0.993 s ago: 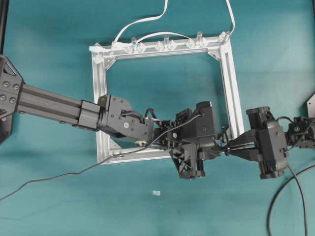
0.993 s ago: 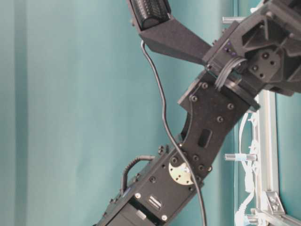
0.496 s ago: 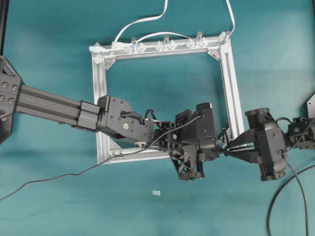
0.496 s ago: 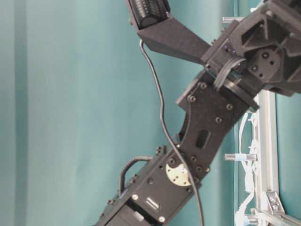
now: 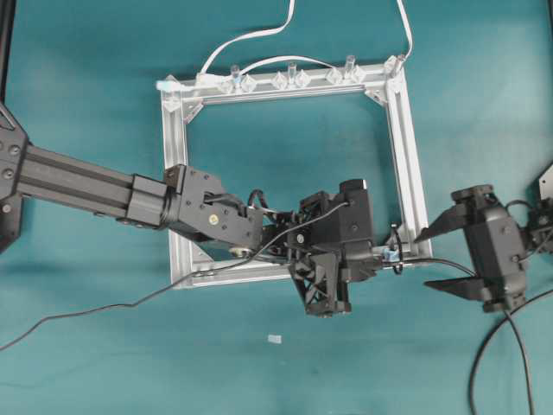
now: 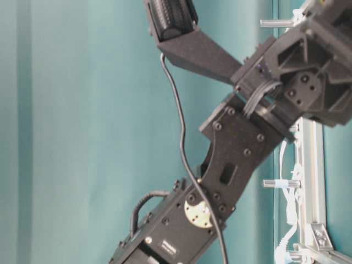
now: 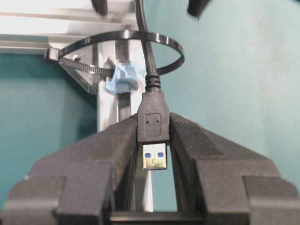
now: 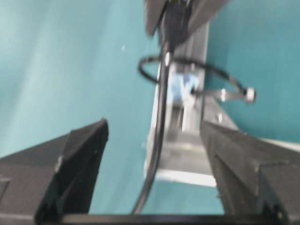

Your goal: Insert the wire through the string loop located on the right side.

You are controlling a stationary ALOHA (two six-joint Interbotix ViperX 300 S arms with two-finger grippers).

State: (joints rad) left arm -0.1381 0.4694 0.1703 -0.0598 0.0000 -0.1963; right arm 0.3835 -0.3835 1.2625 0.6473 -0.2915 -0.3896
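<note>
Left gripper clenching the wire by its plug, cable passing through the string loop toward three o'clock; right gripper spread wide, grasping nothing, sitting at three o'clock of the frame

Count: two grippers, left and right; one frame; one wire; one loop; two white cables.
</note>
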